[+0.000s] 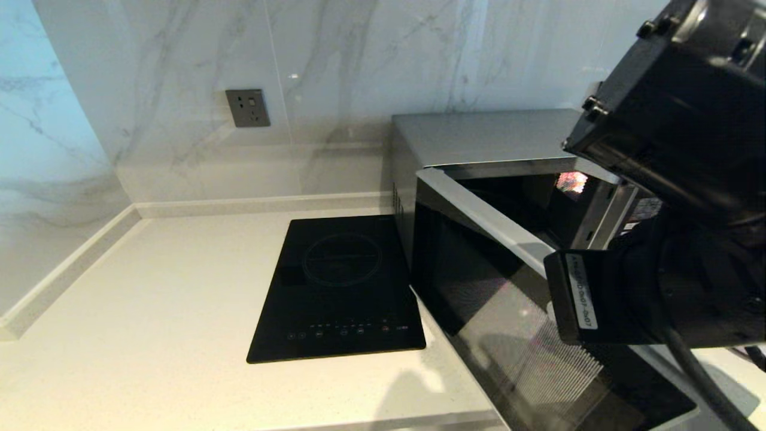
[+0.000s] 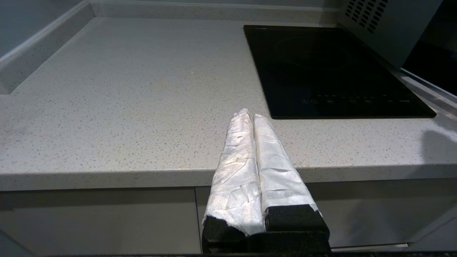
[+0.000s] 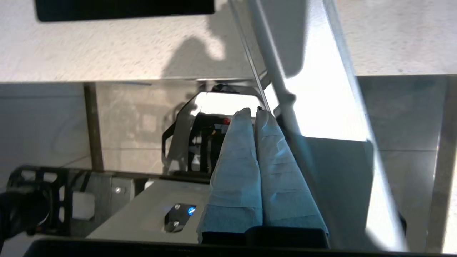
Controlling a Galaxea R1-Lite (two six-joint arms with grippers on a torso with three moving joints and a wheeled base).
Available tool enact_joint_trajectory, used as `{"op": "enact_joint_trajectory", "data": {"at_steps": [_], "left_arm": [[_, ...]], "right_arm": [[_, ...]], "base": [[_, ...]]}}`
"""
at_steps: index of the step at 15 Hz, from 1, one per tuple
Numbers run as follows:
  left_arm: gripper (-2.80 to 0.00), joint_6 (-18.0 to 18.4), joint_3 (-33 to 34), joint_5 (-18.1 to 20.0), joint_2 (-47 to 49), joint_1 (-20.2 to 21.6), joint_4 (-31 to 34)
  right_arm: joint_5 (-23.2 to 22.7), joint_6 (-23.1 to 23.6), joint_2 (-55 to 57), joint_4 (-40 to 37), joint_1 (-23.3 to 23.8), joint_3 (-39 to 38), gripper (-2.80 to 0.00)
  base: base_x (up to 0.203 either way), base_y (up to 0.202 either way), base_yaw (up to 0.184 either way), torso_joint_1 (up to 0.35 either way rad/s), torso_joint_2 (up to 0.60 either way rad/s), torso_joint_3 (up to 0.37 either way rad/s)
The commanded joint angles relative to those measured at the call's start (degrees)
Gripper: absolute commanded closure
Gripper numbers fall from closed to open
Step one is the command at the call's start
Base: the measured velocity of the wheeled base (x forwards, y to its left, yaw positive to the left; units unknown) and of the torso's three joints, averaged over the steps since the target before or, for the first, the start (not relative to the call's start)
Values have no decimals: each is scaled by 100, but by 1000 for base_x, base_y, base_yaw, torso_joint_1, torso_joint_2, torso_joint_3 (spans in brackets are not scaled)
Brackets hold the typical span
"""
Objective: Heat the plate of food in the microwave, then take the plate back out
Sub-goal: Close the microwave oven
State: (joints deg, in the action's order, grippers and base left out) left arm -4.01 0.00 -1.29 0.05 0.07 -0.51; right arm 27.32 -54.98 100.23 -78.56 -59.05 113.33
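The silver microwave (image 1: 479, 137) stands at the back right of the counter. Its dark glass door (image 1: 479, 263) is swung partly open toward me. The cavity behind it is dark, and the plate of food is out of view. My right arm (image 1: 676, 179) fills the right side of the head view, in front of the door, and hides its own fingers there. In the right wrist view my right gripper (image 3: 254, 110) is shut and holds nothing. The door's silver handle (image 3: 282, 89) runs close beside its fingertips. My left gripper (image 2: 250, 113) is shut and empty, hovering at the counter's front edge.
A flat black induction hob (image 1: 341, 287) is set into the pale speckled counter (image 1: 149, 311), just left of the microwave. A grey wall socket (image 1: 247, 108) sits on the marble backsplash. A raised lip borders the counter's back and left.
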Motion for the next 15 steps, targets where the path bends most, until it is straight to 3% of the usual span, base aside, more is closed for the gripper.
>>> {"op": "enact_joint_trajectory", "data": {"at_steps": [1,6,11,15], "left_arm": [[0,-3,0,-3,4,1,-2],[0,-3,0,-3,4,1,-2],[0,-3,0,-3,4,1,-2],[0,-3,0,-3,4,1,-2]], "right_arm": [[78,-38,-28,-46,332,-101,0],[163,-11,117,-34,1632,-191,0],[186,59,271,69,2312,-181,0],[190,140,535,471,3174,-182,0]], "base": [[0,0,0,0,0,0],[0,0,0,0,0,0],[0,0,0,0,0,0],[0,0,0,0,0,0]]}}
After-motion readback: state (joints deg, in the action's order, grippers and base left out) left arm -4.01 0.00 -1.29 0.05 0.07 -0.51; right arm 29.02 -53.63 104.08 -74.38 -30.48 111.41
